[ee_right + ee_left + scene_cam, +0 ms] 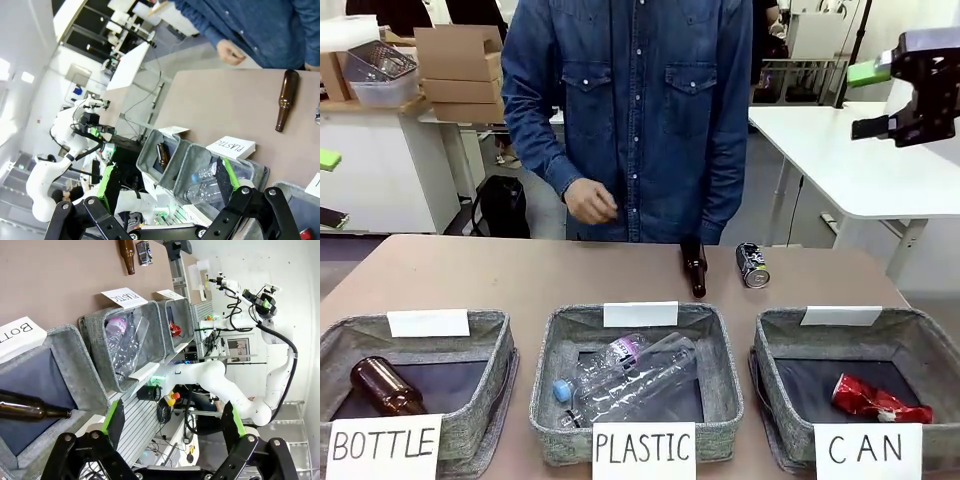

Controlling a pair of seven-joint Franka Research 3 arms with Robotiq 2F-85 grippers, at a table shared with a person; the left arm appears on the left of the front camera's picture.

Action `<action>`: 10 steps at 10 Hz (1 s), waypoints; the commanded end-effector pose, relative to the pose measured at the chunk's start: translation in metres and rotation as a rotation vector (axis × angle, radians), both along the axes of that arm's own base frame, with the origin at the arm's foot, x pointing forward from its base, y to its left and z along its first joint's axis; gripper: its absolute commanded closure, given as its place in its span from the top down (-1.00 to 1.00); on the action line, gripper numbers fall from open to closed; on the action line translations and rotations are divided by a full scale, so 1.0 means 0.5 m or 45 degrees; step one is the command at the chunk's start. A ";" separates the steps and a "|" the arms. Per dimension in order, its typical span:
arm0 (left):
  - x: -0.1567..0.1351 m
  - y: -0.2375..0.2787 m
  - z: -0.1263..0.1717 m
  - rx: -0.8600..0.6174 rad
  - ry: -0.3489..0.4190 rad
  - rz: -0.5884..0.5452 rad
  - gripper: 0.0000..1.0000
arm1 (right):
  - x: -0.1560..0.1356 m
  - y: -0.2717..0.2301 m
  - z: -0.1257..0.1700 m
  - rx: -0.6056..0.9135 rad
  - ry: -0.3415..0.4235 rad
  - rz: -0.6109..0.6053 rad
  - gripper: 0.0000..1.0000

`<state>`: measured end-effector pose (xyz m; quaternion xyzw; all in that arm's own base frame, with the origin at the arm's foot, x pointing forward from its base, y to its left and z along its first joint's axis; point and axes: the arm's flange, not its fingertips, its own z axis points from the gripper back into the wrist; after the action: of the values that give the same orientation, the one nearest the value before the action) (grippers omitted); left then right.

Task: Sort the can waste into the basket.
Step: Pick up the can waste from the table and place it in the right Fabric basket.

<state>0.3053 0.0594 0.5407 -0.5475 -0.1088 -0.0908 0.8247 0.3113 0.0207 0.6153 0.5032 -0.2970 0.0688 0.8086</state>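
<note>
the can basket [767, 350] holds a red can [876, 398]; a dark can [752, 264] lies beyond it. left gripper [174, 415] and right gripper [167, 172] both stand spread.

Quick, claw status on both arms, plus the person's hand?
Left claw: open, holding nothing.
Right claw: open, holding nothing.
Person's hand: loosely curled, nothing visible in it.

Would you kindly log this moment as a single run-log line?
left gripper: open, empty | right gripper: open, empty | red can: in CAN basket | dark can: on table beside brown bottle | stage: dark can not yet sorted
</note>
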 end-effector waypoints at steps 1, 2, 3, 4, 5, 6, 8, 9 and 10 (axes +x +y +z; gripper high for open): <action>-0.003 0.007 0.001 -0.005 -0.013 -0.022 1.00 | 0.000 0.000 0.000 0.000 0.000 0.000 1.00; -0.003 0.007 0.001 -0.005 -0.013 -0.022 1.00 | 0.073 0.046 -0.037 -0.342 0.093 -0.035 1.00; -0.003 0.007 0.001 -0.005 -0.013 -0.022 1.00 | 0.149 0.073 -0.097 -0.604 0.161 0.009 1.00; -0.003 0.007 0.001 -0.005 -0.013 -0.022 1.00 | 0.186 0.071 -0.132 -0.748 0.155 0.010 1.00; -0.003 0.007 0.001 -0.005 -0.013 -0.022 1.00 | 0.206 0.058 -0.160 -0.971 0.201 -0.104 1.00; -0.003 0.007 0.001 -0.005 -0.013 -0.022 1.00 | 0.204 0.057 -0.165 -0.915 0.158 -0.112 1.00; -0.003 0.007 0.001 -0.005 -0.013 -0.022 1.00 | 0.200 0.069 -0.197 -0.882 0.128 -0.050 1.00; -0.003 0.007 0.001 -0.005 -0.013 -0.022 1.00 | 0.200 0.069 -0.197 -0.882 0.128 -0.050 1.00; -0.003 0.007 0.001 -0.005 -0.013 -0.022 1.00 | 0.203 0.048 -0.181 -0.821 0.109 -0.052 1.00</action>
<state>0.3063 0.0603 0.5395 -0.5483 -0.1081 -0.0913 0.8243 0.4122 0.0483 0.5217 0.2174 -0.2302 0.1327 0.9392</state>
